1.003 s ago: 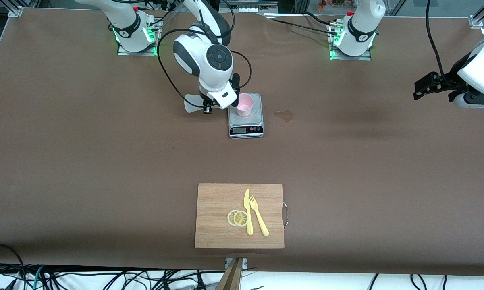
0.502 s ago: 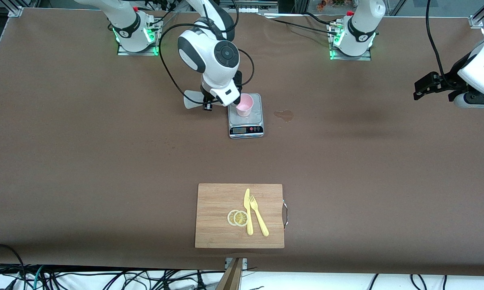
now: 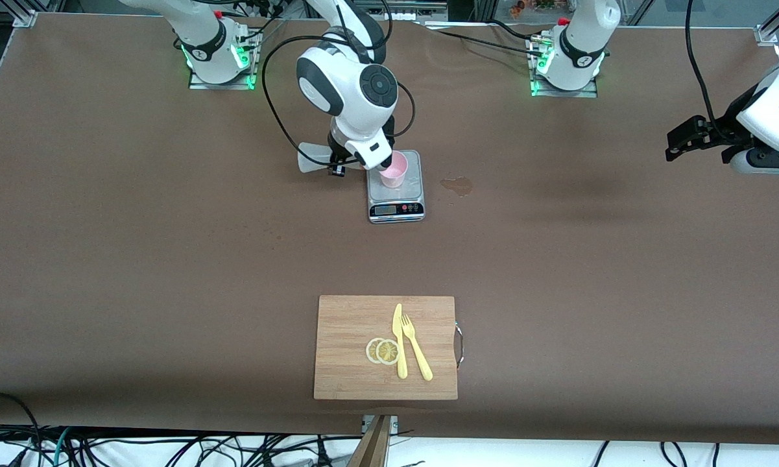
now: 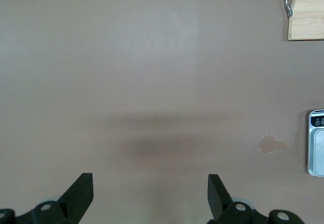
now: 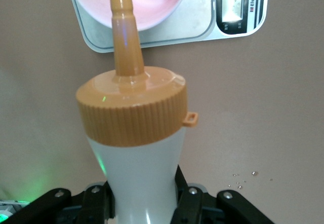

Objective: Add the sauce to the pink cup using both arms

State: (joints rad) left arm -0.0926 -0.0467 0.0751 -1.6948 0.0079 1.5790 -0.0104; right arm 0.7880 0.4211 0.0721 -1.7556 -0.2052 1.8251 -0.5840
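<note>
I have the sauce (image 5: pixel 132 133) clamped in the right gripper (image 5: pixel 144 203), its fingers squeezed tight on the whitish body, and the bottle is tipped over so the orange nozzle reaches out over the rim of the pink cup (image 3: pixel 394 168). The cup stands on the grey scale (image 3: pixel 395 198), toward the right arm's end of the table and well away from the cutting board (image 3: pixel 350 347), which lies nearest the front camera with the lemon slices (image 3: pixel 383 351), knife (image 3: pixel 399 340) and fork (image 3: pixel 416 356) on it. From the right wrist view the nozzle tip sits just inside the cup's mouth, so I judge we are at the pouring step itself; I cannot see any sauce leaving the tip. The next move, as I read it, calls for a steeper tilt or a firmer squeeze while keeping the tip over the cup. The left gripper (image 4: pixel 149 196) waits over bare table at its own end, jaws spread wide and holding nothing. A small wet stain (image 3: pixel 457 186) lies just beside the scale.
</note>
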